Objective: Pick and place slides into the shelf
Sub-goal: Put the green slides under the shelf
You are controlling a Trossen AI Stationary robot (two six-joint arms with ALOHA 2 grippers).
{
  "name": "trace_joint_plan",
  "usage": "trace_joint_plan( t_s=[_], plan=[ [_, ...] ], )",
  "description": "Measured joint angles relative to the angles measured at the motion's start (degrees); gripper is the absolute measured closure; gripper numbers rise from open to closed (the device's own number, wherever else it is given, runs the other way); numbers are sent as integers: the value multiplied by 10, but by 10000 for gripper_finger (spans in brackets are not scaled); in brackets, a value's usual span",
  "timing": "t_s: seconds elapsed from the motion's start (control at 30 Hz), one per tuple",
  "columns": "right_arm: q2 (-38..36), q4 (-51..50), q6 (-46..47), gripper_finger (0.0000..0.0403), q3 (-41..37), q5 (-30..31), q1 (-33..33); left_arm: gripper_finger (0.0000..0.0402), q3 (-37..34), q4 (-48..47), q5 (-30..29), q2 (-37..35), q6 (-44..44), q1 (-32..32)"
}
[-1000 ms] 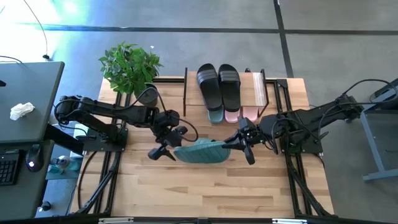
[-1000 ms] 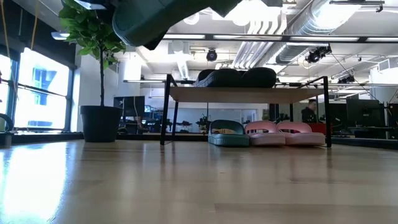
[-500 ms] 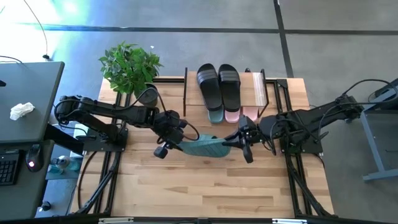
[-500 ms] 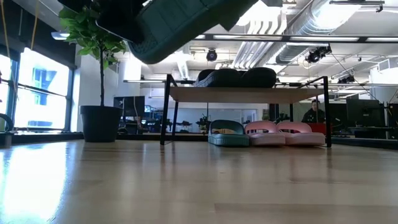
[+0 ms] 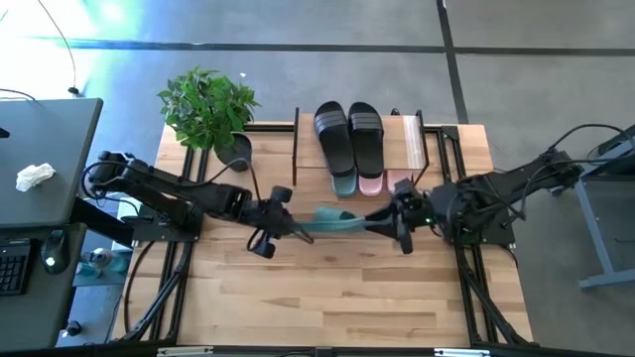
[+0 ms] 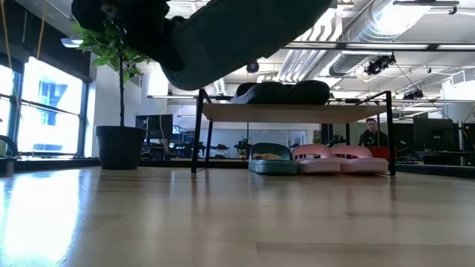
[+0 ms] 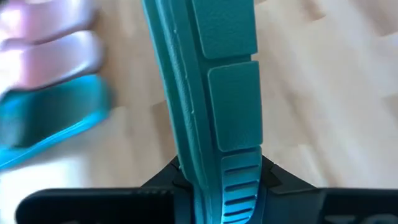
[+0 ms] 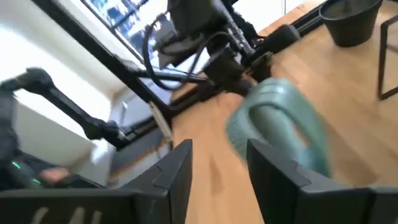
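A dark green slide hangs in the air over the middle of the table, turned on its edge, with my left gripper shut on its left end. My right gripper stands partly open just off the slide's right end, with nothing between its fingers. The shelf stands at the far edge. Two black slides lie on its top board. Under the board, one green slide and two pink ones rest on their soles. My left gripper pinches the green slide's left end between its two fingers, coming steeply down from the table's left and in line with the slide's length. The slide sticks out from the fingers toward the right gripper, on edge and clear of the table.
A potted plant stands at the far left corner beside the shelf. The near half of the wooden table is bare. A desk with a keyboard lies beyond the table's left edge. In the low view a person shows in the room behind the shelf.
My left gripper has shut on the green slide's left end and taken hold. My right gripper has opened, let go of the other end and drawn back a little toward the table's right edge. The slide has rolled from flat onto its edge, still clear of the table.
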Motion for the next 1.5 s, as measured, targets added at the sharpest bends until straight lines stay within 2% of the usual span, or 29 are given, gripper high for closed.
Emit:
trace_joint_plan(
  t_s=[0.07,0.2,0.37,0.43,0.67,0.77,0.93,1.0,1.07,1.2,1.23,1.37,1.5],
  plan=[
    [-11,-1,49,259,0,31,19,348,0,-10,-76,0,-13,-23],
    [-18,-33,208,258,1,131,71,348,0,-17,-235,0,-35,-72],
    [11,-69,406,258,1,215,137,349,0,-27,-379,0,-26,-118],
    [32,-53,458,258,1,241,153,349,0,-27,-420,0,-3,-128],
    [113,-30,602,258,0,269,188,349,0,-36,-513,0,99,-125],
    [141,3,642,258,0,304,213,349,0,-49,-561,9,138,-125],
    [196,43,740,258,0,413,261,349,0,-71,-594,21,160,-126],
    [228,91,792,258,-16,445,272,349,0,-74,-605,24,166,-126],
    [260,206,809,258,-56,496,279,349,1,-68,-606,31,171,-126],
    [329,466,771,258,-132,636,280,349,1,-68,-604,39,172,-126],
    [343,513,764,258,-142,655,278,349,0,-76,-602,40,172,-126],
    [374,620,728,258,-166,693,269,349,1,-83,-592,46,174,-126],
    [373,633,701,258,-170,695,251,349,0,-87,-584,51,176,-126]
  ],
)
